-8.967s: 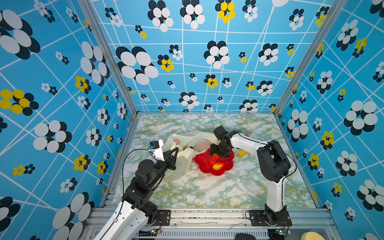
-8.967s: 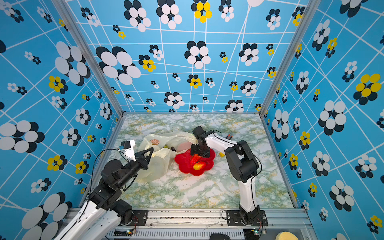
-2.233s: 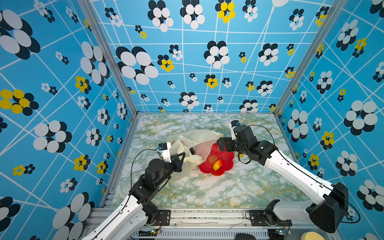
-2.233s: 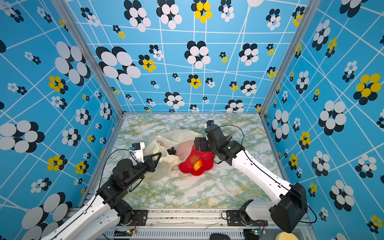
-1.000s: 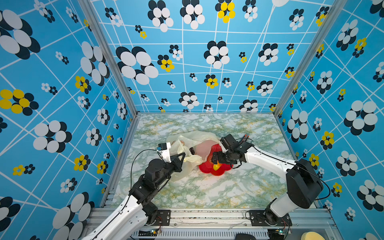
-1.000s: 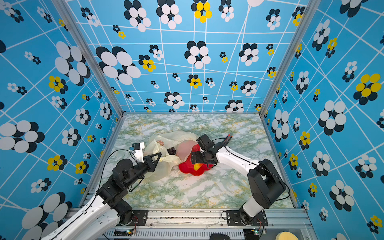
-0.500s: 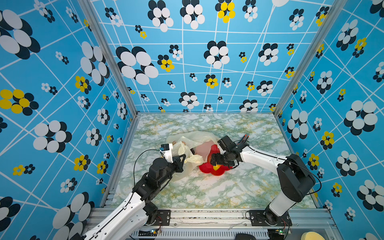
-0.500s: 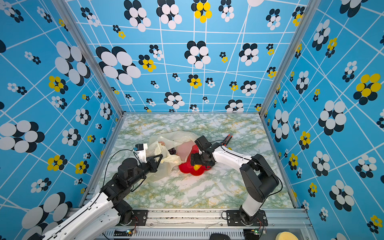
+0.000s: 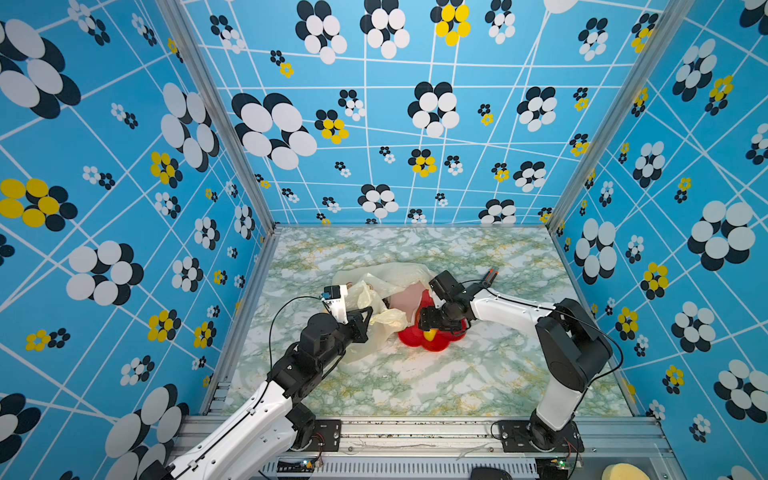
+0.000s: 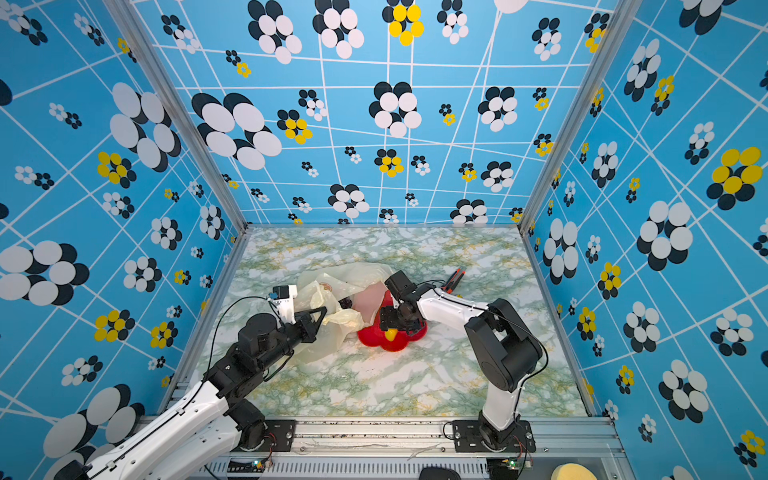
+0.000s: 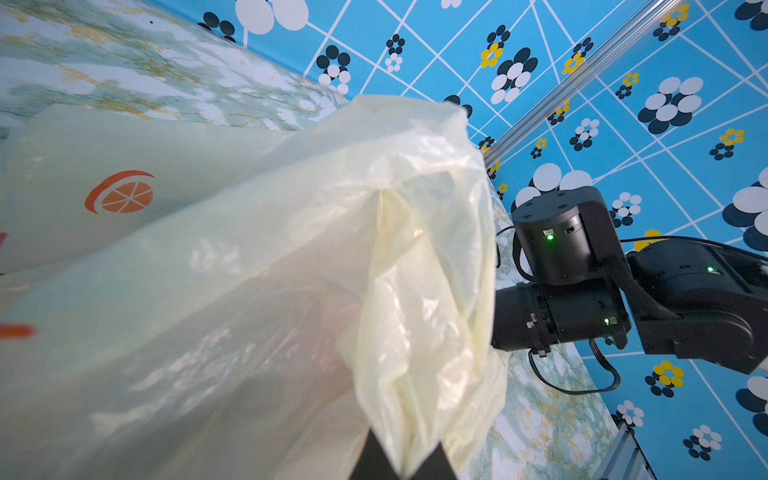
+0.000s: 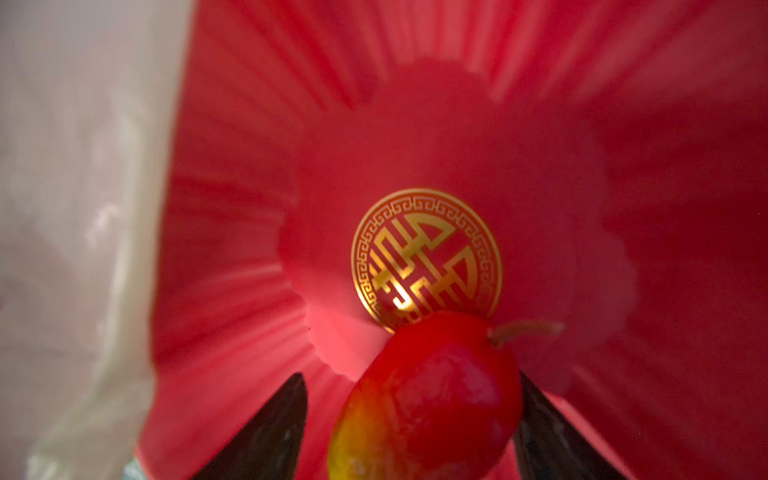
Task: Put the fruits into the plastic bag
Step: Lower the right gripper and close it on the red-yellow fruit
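Observation:
The cream-yellow plastic bag (image 9: 386, 278) (image 10: 332, 286) lies crumpled left of centre, its mouth facing the red plate (image 9: 436, 347) (image 10: 374, 338). My left gripper (image 9: 365, 318) (image 10: 318, 315) (image 11: 409, 461) is shut on a bunched edge of the bag (image 11: 291, 249) and holds it up. My right gripper (image 9: 436, 328) (image 10: 395, 323) (image 12: 409, 386) is down on the plate (image 12: 415, 145), open, its fingers astride a red-and-yellow fruit (image 12: 428, 399) (image 9: 428, 333). One finger touches the fruit, and a gap shows at the other. A dark fruit (image 10: 345, 302) shows inside the bag's mouth.
An orange-black cutter (image 9: 486, 277) (image 10: 455, 277) lies behind my right arm. Blue patterned walls close in the marble table (image 9: 415, 382) on three sides. A metal rail (image 9: 415, 428) runs along the front edge.
The right gripper's open jaws have moved around the red-and-yellow fruit on the plate, and that arm's elbow has folded in. The left gripper has moved slightly forward with the bag edge.

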Controlling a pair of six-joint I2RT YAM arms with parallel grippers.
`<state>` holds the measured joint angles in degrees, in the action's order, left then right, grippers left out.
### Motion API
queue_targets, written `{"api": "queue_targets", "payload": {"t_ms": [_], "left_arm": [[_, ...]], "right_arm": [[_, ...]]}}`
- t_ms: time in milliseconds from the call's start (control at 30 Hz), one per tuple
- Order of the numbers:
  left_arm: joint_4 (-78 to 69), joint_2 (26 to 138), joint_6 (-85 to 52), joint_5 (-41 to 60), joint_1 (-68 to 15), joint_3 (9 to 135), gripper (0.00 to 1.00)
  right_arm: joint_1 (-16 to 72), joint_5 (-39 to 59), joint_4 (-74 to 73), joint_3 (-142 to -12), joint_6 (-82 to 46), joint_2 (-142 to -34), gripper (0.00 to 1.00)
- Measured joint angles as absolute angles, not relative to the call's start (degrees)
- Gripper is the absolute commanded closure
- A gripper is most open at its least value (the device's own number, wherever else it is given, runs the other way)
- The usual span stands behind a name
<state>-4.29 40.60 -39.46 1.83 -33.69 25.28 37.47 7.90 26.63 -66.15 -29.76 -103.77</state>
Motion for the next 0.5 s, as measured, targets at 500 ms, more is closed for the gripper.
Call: {"api": "queue_targets", "payload": {"t_ms": [500], "left_arm": [[-2.94, 47.20, -40.88, 1.19, -34.35, 30.81, 1.00]], "right_arm": [[37.47, 5.45, 26.17, -67.68, -25.04, -105.86, 0.46]]}}
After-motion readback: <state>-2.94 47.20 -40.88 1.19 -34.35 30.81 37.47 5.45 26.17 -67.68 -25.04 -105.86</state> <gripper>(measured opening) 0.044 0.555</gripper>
